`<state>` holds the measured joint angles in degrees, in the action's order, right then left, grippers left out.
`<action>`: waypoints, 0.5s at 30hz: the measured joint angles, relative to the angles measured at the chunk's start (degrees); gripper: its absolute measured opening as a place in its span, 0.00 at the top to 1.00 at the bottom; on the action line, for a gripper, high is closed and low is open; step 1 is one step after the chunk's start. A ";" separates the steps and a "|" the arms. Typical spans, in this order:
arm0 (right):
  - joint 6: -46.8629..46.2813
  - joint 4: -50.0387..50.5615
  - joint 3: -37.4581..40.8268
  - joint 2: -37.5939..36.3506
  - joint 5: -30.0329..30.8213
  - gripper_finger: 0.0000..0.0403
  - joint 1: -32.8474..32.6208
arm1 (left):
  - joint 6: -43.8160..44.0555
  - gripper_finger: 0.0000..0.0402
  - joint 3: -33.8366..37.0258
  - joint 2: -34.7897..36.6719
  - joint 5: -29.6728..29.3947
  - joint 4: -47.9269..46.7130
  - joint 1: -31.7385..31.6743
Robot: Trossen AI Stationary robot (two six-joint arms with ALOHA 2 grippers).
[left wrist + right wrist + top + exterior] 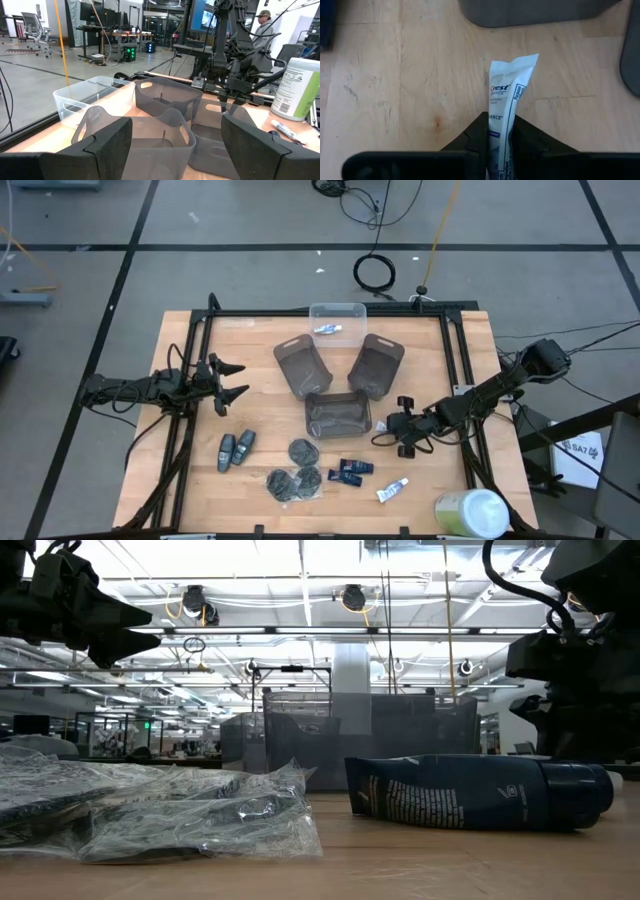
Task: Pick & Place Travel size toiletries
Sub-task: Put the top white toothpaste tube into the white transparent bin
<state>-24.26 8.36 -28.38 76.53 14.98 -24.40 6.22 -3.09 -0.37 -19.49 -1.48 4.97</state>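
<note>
We are noting the right gripper [498,142] pinching a white crimped toothpaste tube [506,95] edgewise above the wooden counter [395,75]; the thin grip risks slippage. The left gripper [232,380], jaws spread, is idling well apart.

Three smoky-grey trays [303,368] and one clear tray [337,322]; two grey-blue oval sticks [236,450], three dark-grey discs [303,451], two dark-blue mini bottles [350,471], three white tubes [392,491], one big green-and-white container [471,514]
</note>
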 joint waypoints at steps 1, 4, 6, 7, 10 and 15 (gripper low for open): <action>0.07 0.00 0.00 0.00 0.00 0.87 0.00 | 0.01 0.26 0.00 -0.01 0.00 -0.02 -0.02; 0.06 0.00 0.00 0.00 0.00 0.87 0.00 | 0.00 0.26 0.00 0.01 0.00 0.00 -0.01; 0.09 0.00 0.00 0.00 0.00 0.87 0.00 | 0.00 0.26 0.00 -0.01 0.00 0.00 0.00; 0.09 0.00 0.00 0.00 0.04 0.87 0.00 | 0.00 0.26 0.00 -0.01 0.00 0.00 -0.02; 0.09 -0.22 0.00 -0.02 -0.02 0.87 0.00 | 0.00 0.26 0.00 0.00 0.00 -0.01 0.00; 0.11 -0.39 0.00 -0.24 -0.13 0.87 0.00 | 0.01 0.26 0.00 0.00 0.00 0.00 -0.01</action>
<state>-24.14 7.97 -28.38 76.29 14.85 -24.40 6.23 -3.09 -0.37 -19.49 -1.48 4.96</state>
